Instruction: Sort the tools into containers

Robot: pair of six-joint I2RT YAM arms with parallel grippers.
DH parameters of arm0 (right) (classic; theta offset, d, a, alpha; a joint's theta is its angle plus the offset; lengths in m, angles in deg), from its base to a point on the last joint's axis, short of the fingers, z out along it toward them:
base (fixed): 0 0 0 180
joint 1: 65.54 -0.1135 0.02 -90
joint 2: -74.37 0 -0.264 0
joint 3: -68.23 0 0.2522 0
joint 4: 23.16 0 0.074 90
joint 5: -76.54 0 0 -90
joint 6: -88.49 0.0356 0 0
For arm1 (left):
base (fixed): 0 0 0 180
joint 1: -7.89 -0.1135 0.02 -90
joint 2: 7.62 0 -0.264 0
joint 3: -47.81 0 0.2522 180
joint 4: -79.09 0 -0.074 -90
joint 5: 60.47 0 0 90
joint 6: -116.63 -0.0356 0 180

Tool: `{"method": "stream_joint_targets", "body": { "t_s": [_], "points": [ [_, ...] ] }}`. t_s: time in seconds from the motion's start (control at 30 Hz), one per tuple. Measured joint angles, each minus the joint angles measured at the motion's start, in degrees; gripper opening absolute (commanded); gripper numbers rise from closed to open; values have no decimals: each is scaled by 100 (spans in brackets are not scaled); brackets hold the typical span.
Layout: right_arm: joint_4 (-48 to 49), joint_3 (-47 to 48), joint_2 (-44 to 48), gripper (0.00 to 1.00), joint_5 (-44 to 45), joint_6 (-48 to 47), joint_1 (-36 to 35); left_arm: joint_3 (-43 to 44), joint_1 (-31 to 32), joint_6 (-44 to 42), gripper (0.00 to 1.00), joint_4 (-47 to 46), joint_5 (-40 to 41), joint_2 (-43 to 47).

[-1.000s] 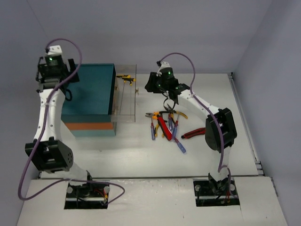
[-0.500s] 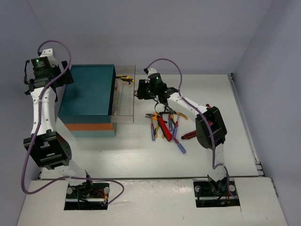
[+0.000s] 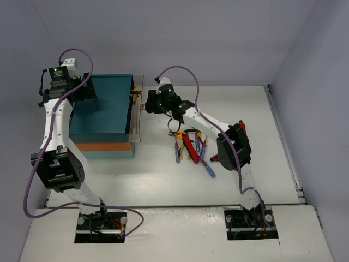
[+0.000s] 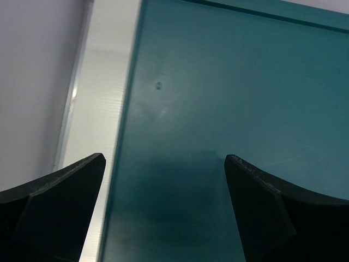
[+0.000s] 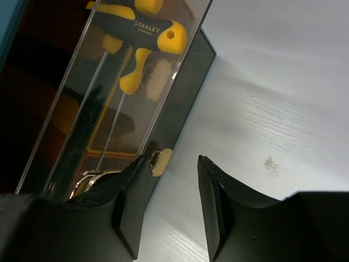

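Note:
The teal chest point(image 3: 106, 109) stands at the left, with its clear drawer point(image 3: 136, 109) pulled out only a little. Yellow-and-black tools point(image 5: 144, 30) lie inside the drawer behind its clear wall. My right gripper point(image 3: 147, 103) is at the drawer's front panel point(image 5: 180, 109), open with nothing between its fingers; the left finger point(image 5: 122, 185) touches the panel just beside a brass knob point(image 5: 161, 161). More tools point(image 3: 191, 144) lie in a heap on the table. My left gripper point(image 4: 163, 161) hangs wide open over the chest's top point(image 4: 229, 109).
Red-and-black cutters point(image 3: 214, 158) lie partly hidden by the right arm's elbow point(image 3: 233, 147). The table's white edge point(image 4: 103, 109) runs along the chest's left side, with a grey wall beyond it.
The drawer has slid left, most of the way into the chest, with my right gripper following at its front. My left gripper shifted over the chest's top.

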Motion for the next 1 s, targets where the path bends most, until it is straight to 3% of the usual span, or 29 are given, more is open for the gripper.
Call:
{"method": "stream_joint_targets", "body": {
  "t_s": [0.43, 0.87, 1.0],
  "points": [
    [-56, 648, -472, 42, 458, 343, -569, -65, 163, 29, 89, -15, 61, 0],
    [-276, 631, -466, 43, 1036, 254, -803, -67, 232, 25, 89, -15, 219, 0],
    [-165, 210, -219, 42, 1018, 189, -777, -60, 253, 20, 89, -8, 286, 7]
  ]
}}
